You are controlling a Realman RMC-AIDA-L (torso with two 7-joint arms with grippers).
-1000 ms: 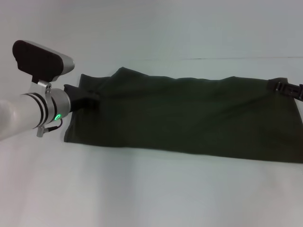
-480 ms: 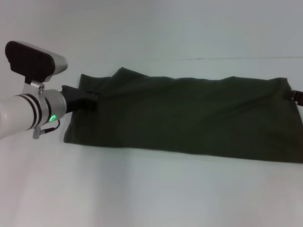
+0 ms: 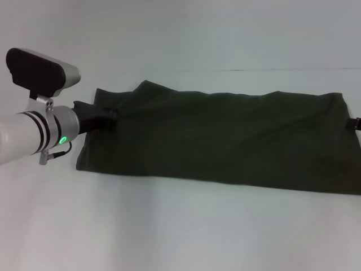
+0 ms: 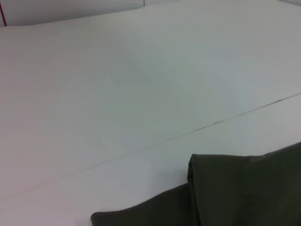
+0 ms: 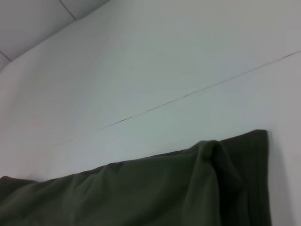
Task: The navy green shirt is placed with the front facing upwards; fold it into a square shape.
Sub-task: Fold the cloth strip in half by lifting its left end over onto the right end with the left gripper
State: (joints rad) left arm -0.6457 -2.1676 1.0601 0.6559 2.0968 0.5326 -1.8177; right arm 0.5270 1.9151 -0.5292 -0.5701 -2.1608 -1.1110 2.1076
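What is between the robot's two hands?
Only the navy green shirt, folded into a long band. In the head view it stretches from the left end effector to the right end effector.

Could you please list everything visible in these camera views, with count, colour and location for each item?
navy green shirt: one, dark olive green, folded into a long band lying across the white table, reaching from the left gripper to the right edge of the head view; no lettering shows.
table: one, white, under the shirt, with a thin seam line running across behind it.
left gripper: one, black on a silver arm with a green light, at the shirt's left end, on the cloth near the far corner.
right gripper: one, dark, only a sliver at the right edge of the head view, beside the shirt's right end.
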